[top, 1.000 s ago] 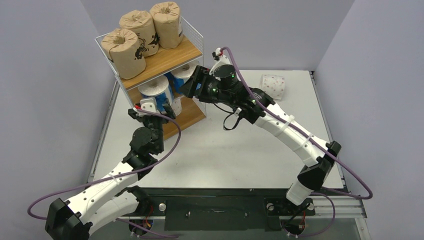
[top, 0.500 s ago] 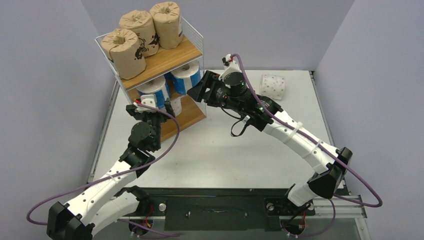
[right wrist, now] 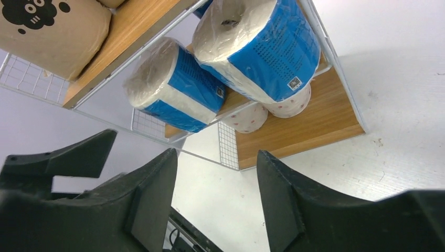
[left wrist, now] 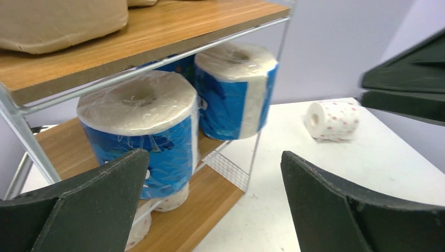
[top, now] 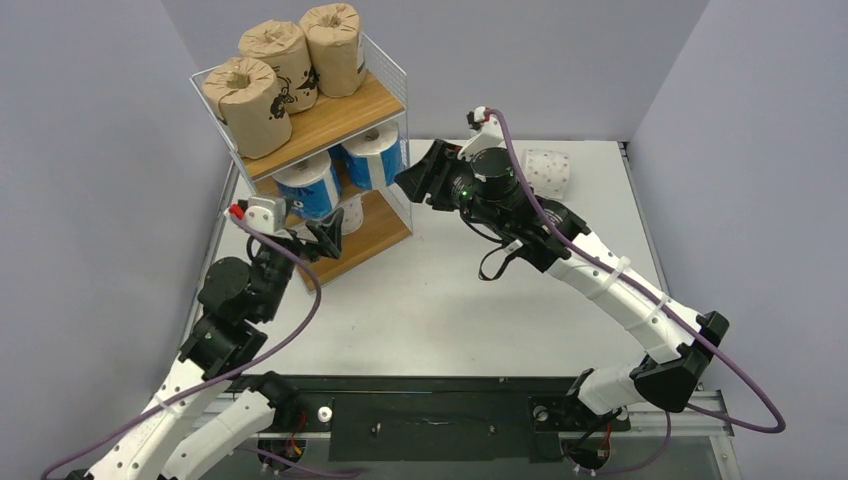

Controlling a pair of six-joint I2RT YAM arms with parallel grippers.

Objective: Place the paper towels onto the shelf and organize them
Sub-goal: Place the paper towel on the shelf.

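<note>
The shelf (top: 335,112) stands at the table's back left. Three brown rolls (top: 245,100) sit on its top board. Three blue-wrapped rolls (top: 308,185) (top: 372,155) stand on the middle tier, also in the left wrist view (left wrist: 141,131) and the right wrist view (right wrist: 262,47). White dotted rolls (right wrist: 288,105) lie on the bottom board. One white dotted roll (top: 546,172) lies on the table at the back right, also in the left wrist view (left wrist: 333,119). My left gripper (top: 318,238) (left wrist: 214,157) is open and empty in front of the shelf. My right gripper (top: 425,172) (right wrist: 216,155) is open and empty, just right of the shelf.
The shelf's thin wire side panel (top: 392,70) faces the right gripper. Grey walls close in the table on the left, back and right. The right gripper's fingers (left wrist: 404,89) show at the right edge of the left wrist view.
My right gripper has drawn back to the right, away from the middle tier. My left arm has risen a little, still in front of the shelf. The blue rolls stay on the shelf.
</note>
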